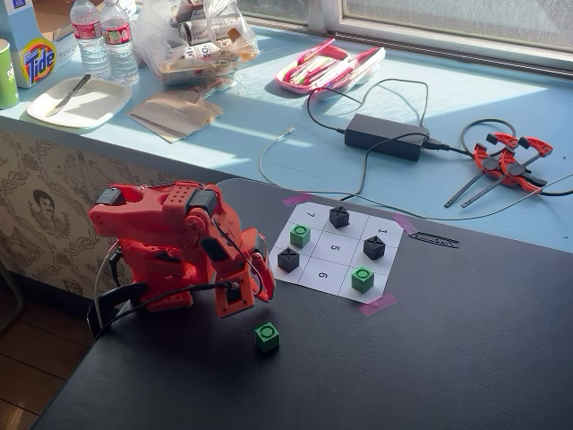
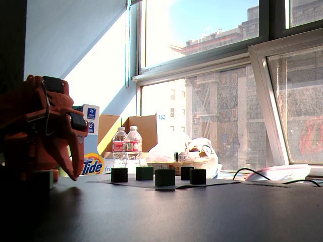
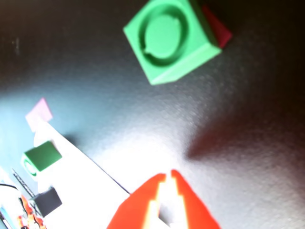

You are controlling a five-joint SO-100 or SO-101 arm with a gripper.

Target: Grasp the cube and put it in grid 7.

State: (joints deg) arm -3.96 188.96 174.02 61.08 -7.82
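Overhead, in a fixed view, the red arm is seen folded low, its claw (image 1: 240,300) pointed down at the dark tabletop (image 1: 448,358); the cube (image 1: 267,336), bright green, is seen just below and right of the claw tip, apart from it, off the paper grid (image 1: 333,249); grid 7 (image 1: 311,215) is found up and to the right of the claw, at the far-left corner of the sheet, with no block on it; two green blocks and three black blocks are set on other cells; a power brick (image 1: 385,136) is seen further back beyond the grid.

Low down, in a fixed view from tabletop height, the claw (image 2: 75,169) is seen pointing downward at the left; a dark green block, likely the cube (image 2: 43,179), is partly seen just left of the tip in shadow; a row of blocks is lined up to the right of the claw.

Finally, in the wrist view, the claw (image 3: 167,179) is shown at the bottom edge with its red fingertips almost together and nothing gripped; the cube (image 3: 171,40) is found well ahead of the tips, resting on the tabletop, untouched; a corner of the grid (image 3: 76,176) is seen left of the claw.
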